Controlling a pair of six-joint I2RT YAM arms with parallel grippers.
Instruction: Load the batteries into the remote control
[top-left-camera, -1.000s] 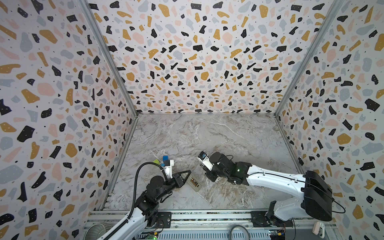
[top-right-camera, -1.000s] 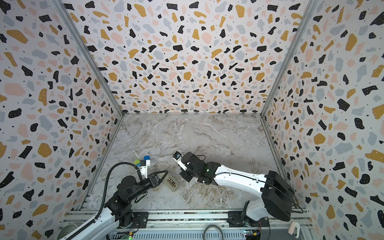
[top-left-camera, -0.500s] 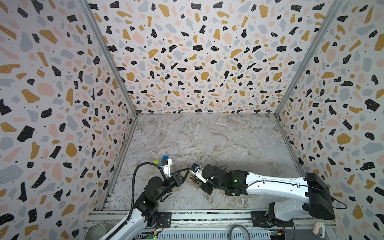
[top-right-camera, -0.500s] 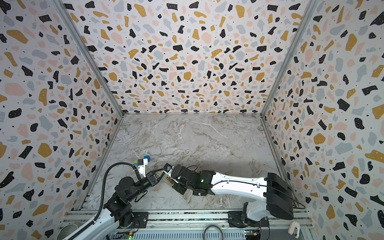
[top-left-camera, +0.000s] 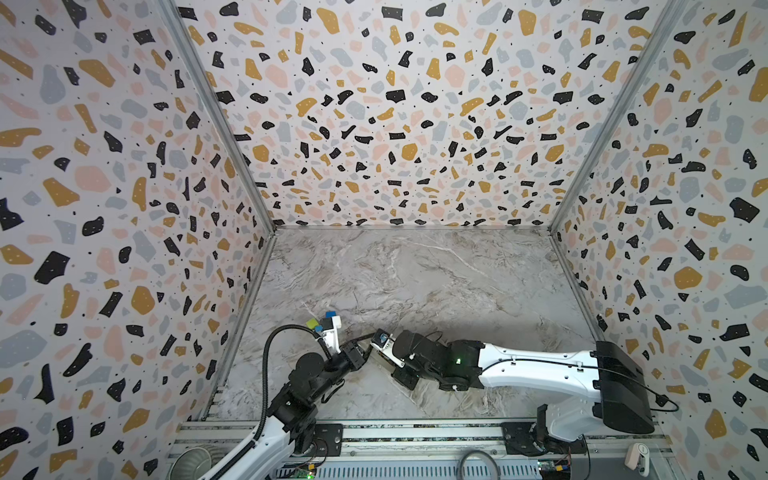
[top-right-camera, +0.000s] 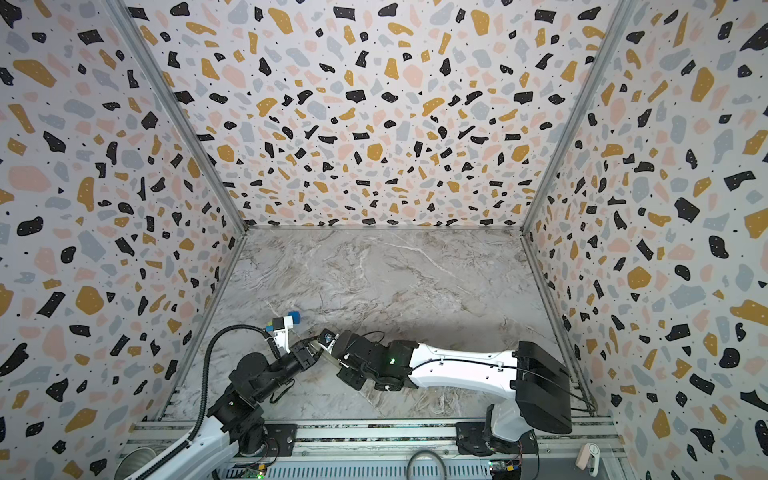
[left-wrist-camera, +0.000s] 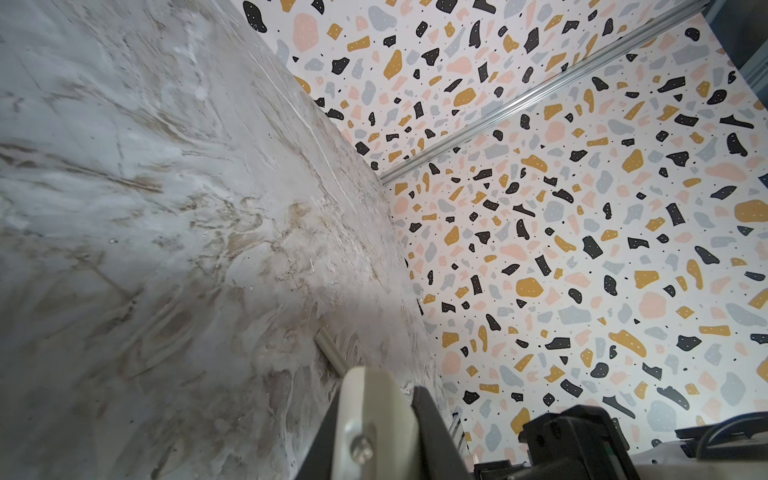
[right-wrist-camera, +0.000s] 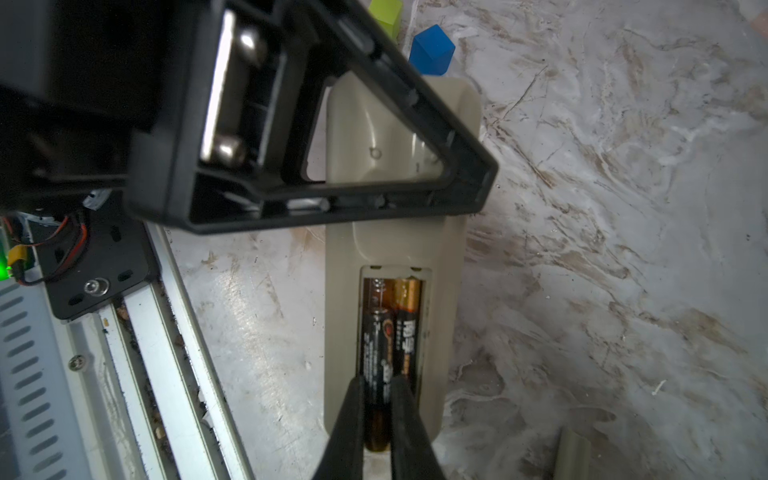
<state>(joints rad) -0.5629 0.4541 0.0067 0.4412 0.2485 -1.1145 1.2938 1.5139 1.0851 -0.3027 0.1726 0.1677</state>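
The remote control (right-wrist-camera: 395, 249) lies back up, off-white, with its battery recess uncovered. Two dark batteries with copper-orange bands sit side by side in the recess. My right gripper (right-wrist-camera: 377, 399) is shut on the nearer end of one battery (right-wrist-camera: 376, 332), and the other battery (right-wrist-camera: 409, 316) lies beside it. My left gripper (left-wrist-camera: 374, 390) is shut on the remote's far end, with one black finger (right-wrist-camera: 316, 199) crossing over it. In both top views the two grippers meet at the front left of the table, the left gripper (top-left-camera: 368, 351) (top-right-camera: 316, 353) beside the right wrist, and the remote is mostly hidden under them.
A blue block (right-wrist-camera: 432, 50) and a green block (right-wrist-camera: 386, 10) show past the remote's far end. An off-white strip-like piece (left-wrist-camera: 330, 351) (right-wrist-camera: 573, 453) lies on the marble table (top-left-camera: 415, 282). The front rail (right-wrist-camera: 158, 353) runs close alongside the remote. Patterned walls enclose three sides.
My right arm has swung left and come down over the remote, which now is covered in the top views. The left arm has hardly moved.
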